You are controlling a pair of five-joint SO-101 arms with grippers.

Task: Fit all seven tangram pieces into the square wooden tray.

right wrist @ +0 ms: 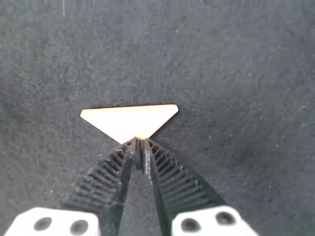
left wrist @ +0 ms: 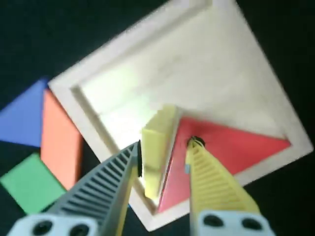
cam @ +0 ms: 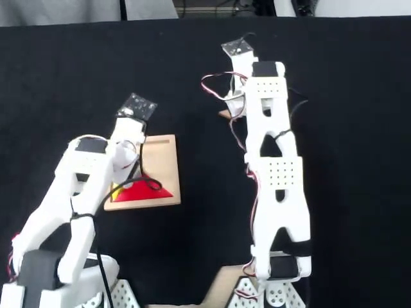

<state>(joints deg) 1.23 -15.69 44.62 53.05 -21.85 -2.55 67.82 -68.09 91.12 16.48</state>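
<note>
The square wooden tray [left wrist: 231,73] lies under my left arm, and its bare floor [cam: 164,151] shows in the high view. A red triangle [left wrist: 231,147] lies flat in one corner of it. A yellow piece [left wrist: 157,142] stands tilted beside the red one. My left gripper [left wrist: 165,147] is open around the yellow piece, with the grey finger [left wrist: 123,169] against it and a sliver of gap at the yellow finger [left wrist: 206,172]. My right gripper [right wrist: 141,142] is shut, its tips at the point of a pale triangle [right wrist: 130,118] that lies flat on the black cloth.
Just outside the tray wall, a blue triangle [left wrist: 24,118], an orange parallelogram [left wrist: 59,142] and a green square [left wrist: 29,182] lie close together. A wood-coloured board [cam: 221,285] sits at the front edge between the arm bases. Black cloth covers the table.
</note>
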